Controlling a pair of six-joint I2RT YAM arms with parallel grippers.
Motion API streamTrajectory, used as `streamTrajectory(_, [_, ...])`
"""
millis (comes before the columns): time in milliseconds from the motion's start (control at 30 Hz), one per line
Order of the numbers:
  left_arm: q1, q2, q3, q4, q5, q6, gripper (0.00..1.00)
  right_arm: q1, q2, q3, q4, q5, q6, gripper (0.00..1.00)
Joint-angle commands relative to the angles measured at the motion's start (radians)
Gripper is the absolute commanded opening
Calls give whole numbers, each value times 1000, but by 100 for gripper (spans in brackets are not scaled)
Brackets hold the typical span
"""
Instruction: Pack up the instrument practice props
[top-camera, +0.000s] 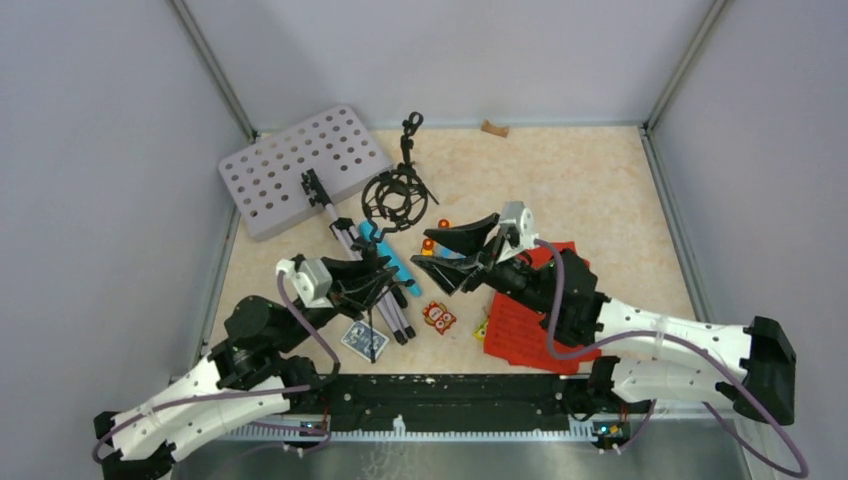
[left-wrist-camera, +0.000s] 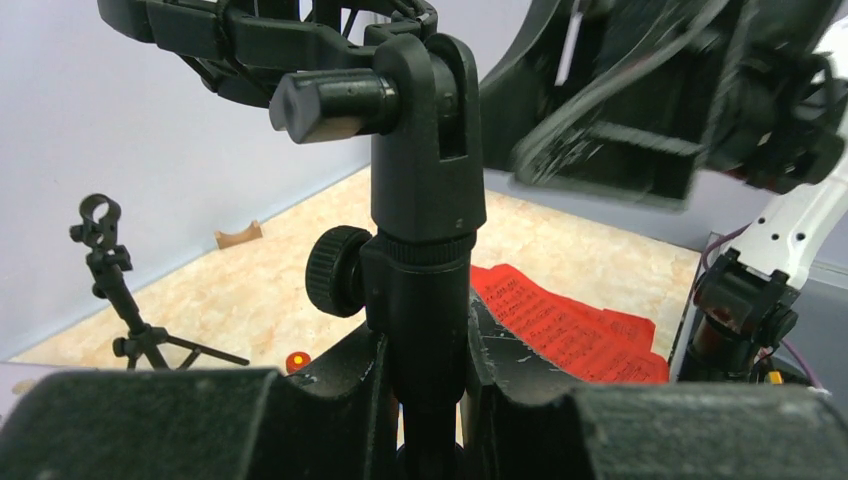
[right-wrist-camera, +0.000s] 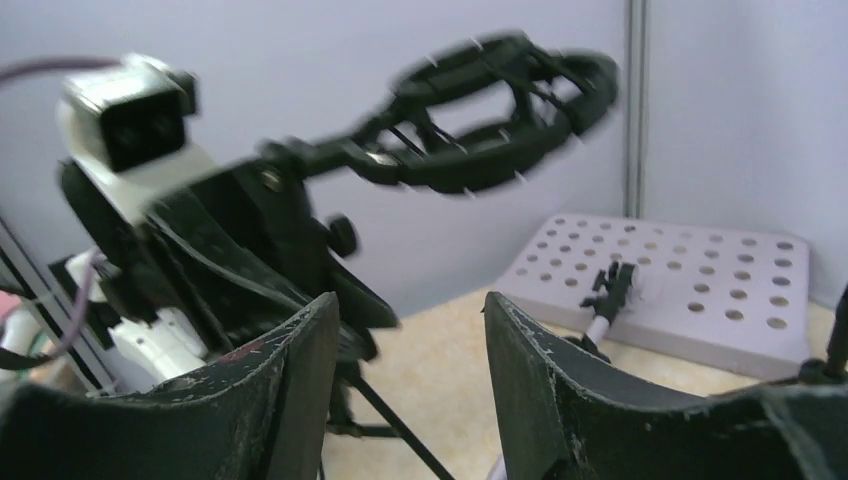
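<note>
My left gripper (top-camera: 372, 272) is shut on the stem of a black mic tripod (left-wrist-camera: 428, 250) and holds it above the table, its shock-mount ring (top-camera: 395, 200) toward the far side. The ring shows in the right wrist view (right-wrist-camera: 500, 110). My right gripper (top-camera: 445, 258) is open and empty, facing the held tripod, with its fingers (right-wrist-camera: 300, 380) apart. A second black mic tripod (top-camera: 410, 135) stands at the back. The grey punched music stand (top-camera: 305, 165) lies at far left with its silver legs (top-camera: 390, 315). A blue microphone (top-camera: 400, 265) lies beside them. Red music sheets (top-camera: 530, 325) lie under my right arm.
A blue-patterned card deck (top-camera: 363, 340) lies near the front. Small colourful toy blocks (top-camera: 438, 317) lie in the middle. A brown block (top-camera: 494, 128) sits by the back wall. Grey walls enclose the table on three sides.
</note>
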Motion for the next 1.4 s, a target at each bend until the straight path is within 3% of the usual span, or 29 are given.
streamTrajectory(0, [-1, 40, -10, 243, 18, -14, 0, 86, -31, 36, 122, 159, -21, 55])
streamTrajectory(367, [0, 149, -43, 368, -9, 19, 0, 138, 98, 136, 128, 238, 105, 55])
streamTrajectory(733, [-1, 158, -67, 399, -57, 26, 0, 152, 134, 157, 140, 191, 61, 52])
streamTrajectory(1033, [0, 175, -76, 388, -47, 33, 0, 153, 202, 203, 98, 280, 41, 47])
streamTrajectory(1200, [-1, 176, -77, 387, -53, 34, 0, 153, 227, 214, 96, 274, 45, 35])
streamTrajectory(1300, [-1, 175, -80, 388, -61, 31, 0, 153, 226, 212, 85, 279, 50, 23])
streamTrajectory(1367, [1, 175, -82, 387, -62, 28, 0, 153, 224, 210, 73, 283, 53, 9])
